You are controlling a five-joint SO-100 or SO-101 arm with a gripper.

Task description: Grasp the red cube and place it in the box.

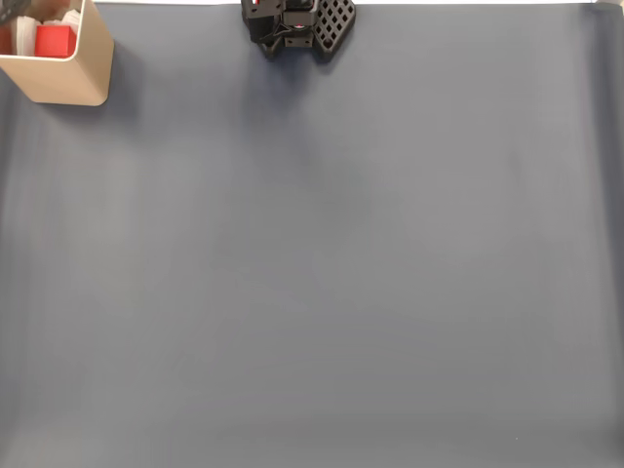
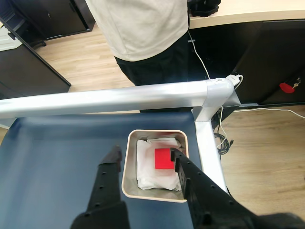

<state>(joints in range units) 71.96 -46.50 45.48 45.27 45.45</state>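
Desk point(image 1: 322, 273): broad, flat, covered in a matte slate-blue sheet; a silver metal rail point(image 2: 109, 99) edges it in the wrist view.

Room, wrist view: light wood-plank floor point(image 2: 90, 64), dark cabinets, a pale countertop, white cables, and a person point(image 2: 143, 28) in a cream top and dark trousers standing just beyond the rail.

Arm: black base point(image 1: 297, 24) with a perforated plate, at the top edge of the fixed view.

Gripper point(image 2: 145, 155): black, two fingers spread apart, empty, poised above the box.

Box point(image 2: 129, 167): tan, open-topped, rectangular, rounded corners, crumpled white lining inside; stands in the desk's corner by the rail, at upper left in the fixed view point(image 1: 83, 68).

Red cube point(image 2: 163, 158): small, bright red, plain matte faces; lies inside the box on the white lining point(image 1: 54, 41).
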